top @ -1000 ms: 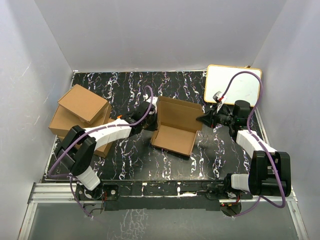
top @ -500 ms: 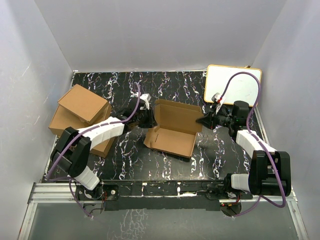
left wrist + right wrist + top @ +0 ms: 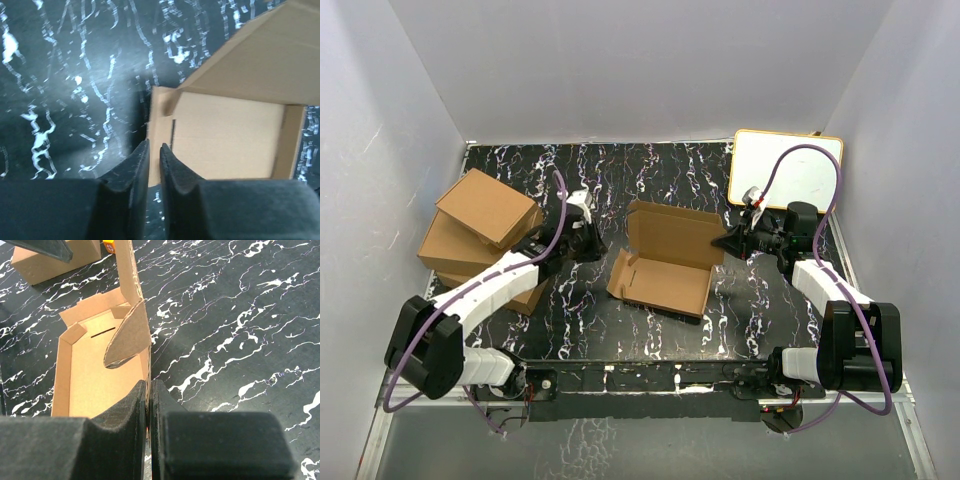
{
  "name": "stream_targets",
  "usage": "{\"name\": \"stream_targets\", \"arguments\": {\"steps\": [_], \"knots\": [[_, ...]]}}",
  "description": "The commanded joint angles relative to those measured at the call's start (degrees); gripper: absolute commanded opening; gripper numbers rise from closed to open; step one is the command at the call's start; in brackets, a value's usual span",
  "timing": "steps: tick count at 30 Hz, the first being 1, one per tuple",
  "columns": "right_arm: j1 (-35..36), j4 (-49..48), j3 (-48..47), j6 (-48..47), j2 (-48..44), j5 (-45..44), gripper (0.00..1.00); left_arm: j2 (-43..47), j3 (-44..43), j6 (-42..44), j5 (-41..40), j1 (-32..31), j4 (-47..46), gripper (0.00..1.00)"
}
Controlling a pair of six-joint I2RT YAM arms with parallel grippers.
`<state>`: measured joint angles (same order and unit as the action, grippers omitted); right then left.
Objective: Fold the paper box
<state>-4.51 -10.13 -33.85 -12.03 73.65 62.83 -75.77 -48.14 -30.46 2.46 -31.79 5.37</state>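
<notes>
L arm [image 3: 500, 275] pulled back off paper box [image 3: 665, 275], jaws slightly apart; R jaws clamped on its right edge.

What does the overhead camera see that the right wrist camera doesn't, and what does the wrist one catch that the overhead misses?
Only the overhead view: the left arm and the right arm whole, and the white board at the far right.

Only the right wrist view: close up, the right gripper shut on a side wall of the paper box, and a rounded tuck flap standing up.

Both: the paper box lying open, the pile of brown boxes (just a corner in the wrist view) and the black marbled table.
</notes>
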Motion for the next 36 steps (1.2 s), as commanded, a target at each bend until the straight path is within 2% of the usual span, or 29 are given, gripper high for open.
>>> {"name": "stream_targets", "arguments": {"steps": [1, 3, 13, 23, 36], "knots": [[0.0, -1.8, -0.5, -1.9, 0.0, 2.2, 0.08, 1.1, 4.1, 1.1, -2.5, 1.0, 3.4, 0.05], [0.0, -1.7, -0.4, -1.9, 0.1, 2.4, 0.08, -0.2, 5.5, 0.8, -1.5, 1.1, 1.6, 0.00], [-0.1, -1.6, -0.5, -1.9, 0.1, 2.8, 0.08, -9.7, 7.9, -2.0, 10.2, 1.0, -11.1, 0.00], [-0.1, -1.6, -0.5, -1.9, 0.4, 3.5, 0.08, -12.9, 9.4, -4.7, 18.1, 1.0, -20.1, 0.03], [-0.1, -1.6, -0.5, -1.9, 0.1, 3.6, 0.08, -13.7, 11.9, -9.0, 23.9, 0.9, -25.0, 0.12]]}}
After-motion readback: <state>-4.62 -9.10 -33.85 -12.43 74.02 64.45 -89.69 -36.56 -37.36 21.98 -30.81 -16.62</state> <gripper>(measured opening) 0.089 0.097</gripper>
